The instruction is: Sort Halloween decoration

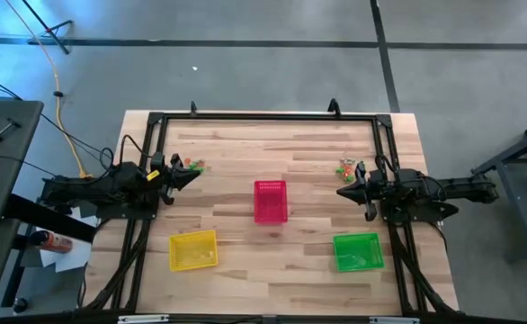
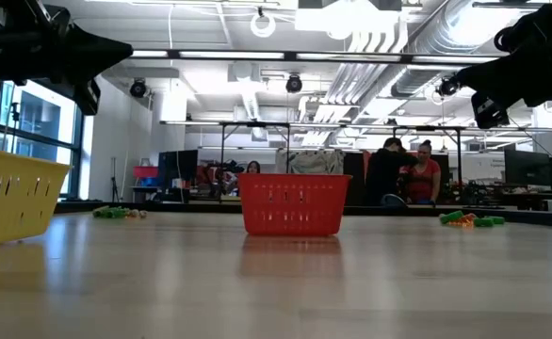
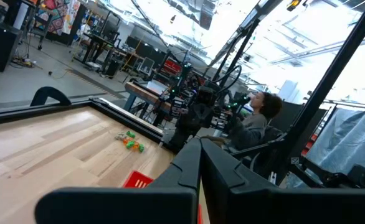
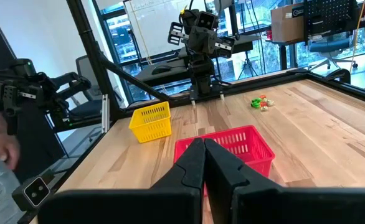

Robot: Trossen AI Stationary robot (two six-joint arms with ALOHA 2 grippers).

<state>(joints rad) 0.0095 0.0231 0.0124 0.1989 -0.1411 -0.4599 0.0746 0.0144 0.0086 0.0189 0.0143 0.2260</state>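
- I am watching both arms idling at the sides of the wooden bench, with the red basket sitting at its middle as my landmark.
- The left tool is hovering well to the left of the red basket, its fingers pressed fully together and holding nothing.
- The right tool is hovering well to the right of the red basket, also pinched fully closed and gripping nothing.
- One cluster of Halloween decoration is lying on the bench to the left of the red basket and a little beyond it, just beside the left tool's tip.
- A second trinket cluster is lying to the right of the red basket, just beyond the right tool.
- The yellow basket is standing nearer than the red basket and to its left; the green basket is standing nearer and to its right.
- In the low view, people are sitting in the room far behind the red basket.
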